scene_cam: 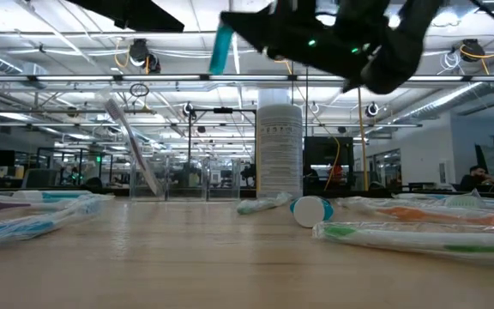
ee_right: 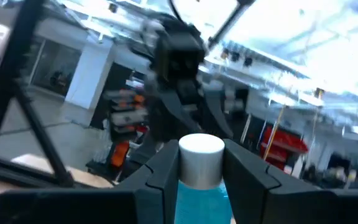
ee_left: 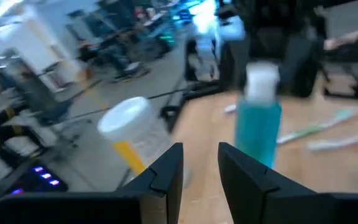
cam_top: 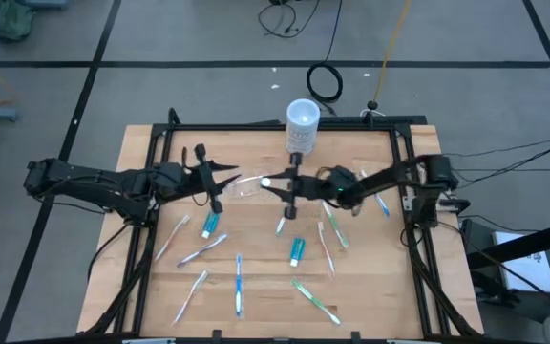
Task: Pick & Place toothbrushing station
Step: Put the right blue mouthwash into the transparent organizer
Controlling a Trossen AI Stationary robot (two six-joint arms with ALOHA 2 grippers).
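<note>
two arms meet over the middle of my table (cam_top: 256, 287). the right gripper (ee_right: 199, 163) is raised off the wood and has its fingers clamped on a teal tube with a white cap (ee_right: 199, 177); in my low view that tube (scene_cam: 221, 47) hangs high near the top edge, cap hidden. the left gripper (ee_left: 199, 171) faces it from close by, its two fingers standing a little apart with nothing between them; past them i see the same tube (ee_left: 258, 124) in the other arm's hold. the toothbrushing station (cam_top: 244, 187), the clear shallow tray, lies on the wood between the two grippers, a bit toward the left one, and from table height its see-through walls (scene_cam: 165, 184) have one toothbrush (scene_cam: 134, 146) leaning up in them. the white cup (cam_top: 302, 120) stands at the far edge of the table. several toothbrushes (cam_top: 239, 285) and two small teal tubes (cam_top: 297, 251) are scattered across the nearer half.
</note>
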